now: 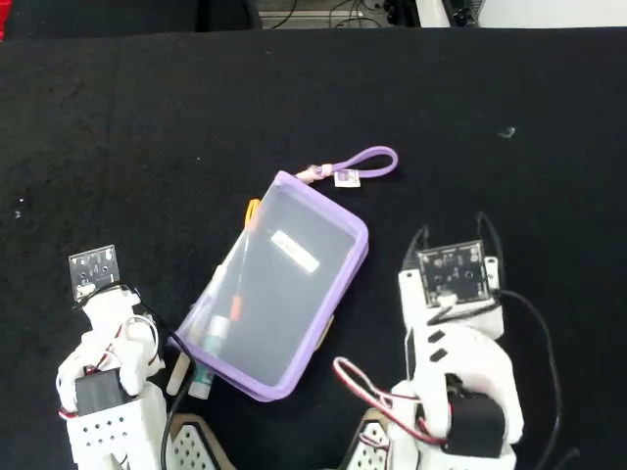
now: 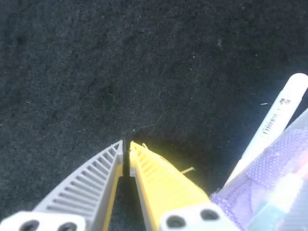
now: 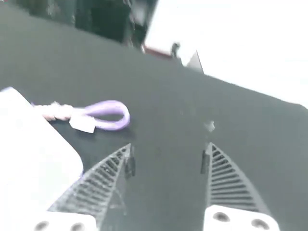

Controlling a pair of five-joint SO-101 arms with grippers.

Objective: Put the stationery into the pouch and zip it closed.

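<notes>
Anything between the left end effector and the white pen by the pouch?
Nothing visible. Bare black table lies between the shut left end effector and the white pen, which lies against the edge of the purple pouch.

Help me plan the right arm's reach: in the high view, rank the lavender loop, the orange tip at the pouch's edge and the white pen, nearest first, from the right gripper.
From the right gripper:
1. lavender loop, off the pouch's far corner
2. orange tip, pouch's far-left edge
3. white pen, beside the left arm
</notes>
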